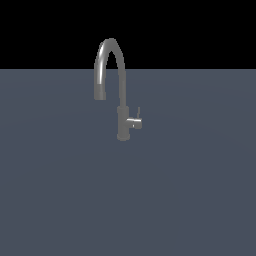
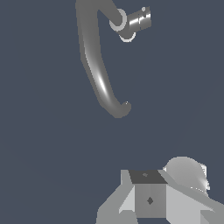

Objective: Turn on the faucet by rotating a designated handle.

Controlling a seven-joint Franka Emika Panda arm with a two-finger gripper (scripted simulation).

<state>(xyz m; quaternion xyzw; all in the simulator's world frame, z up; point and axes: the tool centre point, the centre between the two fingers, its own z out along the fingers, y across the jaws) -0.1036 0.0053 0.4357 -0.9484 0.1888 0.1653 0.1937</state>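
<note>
The faucet [image 1: 121, 95] is a tall grey gooseneck tap standing on the flat grey-blue surface, its spout arching toward the exterior view's left. The handle [image 1: 134, 122] is a short horizontal stub low on the column, pointing to the exterior view's right, with a thin pin rising from its end. The wrist view looks down on the faucet's spout [image 2: 97, 74] and the handle [image 2: 138, 19]. Grey blocky parts of my gripper [image 2: 148, 194] show at that picture's edge, well apart from the faucet and touching nothing. Its finger gap is not shown. No arm appears in the exterior view.
A plain grey-blue floor [image 1: 190, 190] stretches around the faucet, with a black background beyond its far edge. Nothing else stands on it.
</note>
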